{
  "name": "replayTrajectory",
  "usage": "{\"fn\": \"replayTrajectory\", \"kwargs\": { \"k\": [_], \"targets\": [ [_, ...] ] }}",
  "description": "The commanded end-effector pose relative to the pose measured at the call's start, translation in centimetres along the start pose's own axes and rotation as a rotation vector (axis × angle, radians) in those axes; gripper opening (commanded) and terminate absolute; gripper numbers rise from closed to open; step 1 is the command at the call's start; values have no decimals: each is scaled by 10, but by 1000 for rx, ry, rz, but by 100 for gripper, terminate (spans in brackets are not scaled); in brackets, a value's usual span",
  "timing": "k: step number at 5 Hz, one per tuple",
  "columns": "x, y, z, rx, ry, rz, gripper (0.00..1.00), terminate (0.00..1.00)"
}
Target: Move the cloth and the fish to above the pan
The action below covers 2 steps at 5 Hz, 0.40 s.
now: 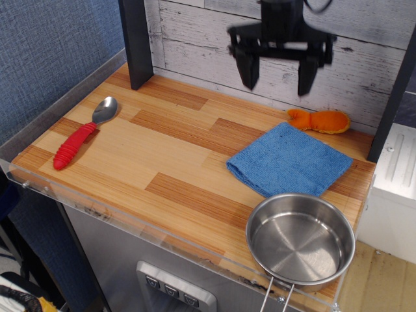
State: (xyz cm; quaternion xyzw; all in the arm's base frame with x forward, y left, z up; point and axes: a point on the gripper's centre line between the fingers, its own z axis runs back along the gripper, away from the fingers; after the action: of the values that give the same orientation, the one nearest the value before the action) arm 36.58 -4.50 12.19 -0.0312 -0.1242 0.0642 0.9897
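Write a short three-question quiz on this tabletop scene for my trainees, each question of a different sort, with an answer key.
1. True or false: the gripper is holding the cloth.
2. Multiple choice: what lies just behind the cloth, by the back wall? A) the spoon B) the fish C) the pan
3. Short answer: which thing sits at the front right corner of the table?

Key
1. False: it hangs open in the air above the table, holding nothing.
2. B: the orange fish.
3. The pan, its wire handle pointing off the front edge.
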Motion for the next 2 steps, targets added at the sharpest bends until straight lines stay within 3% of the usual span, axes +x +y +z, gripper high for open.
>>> {"fn": "replayTrajectory", "kwargs": {
  "k": [1,2],
  "targets": [
    [3,5,69,-28,-91,21,100,0],
    [-2,8,83,14,-97,11,100,0]
  ]
}}
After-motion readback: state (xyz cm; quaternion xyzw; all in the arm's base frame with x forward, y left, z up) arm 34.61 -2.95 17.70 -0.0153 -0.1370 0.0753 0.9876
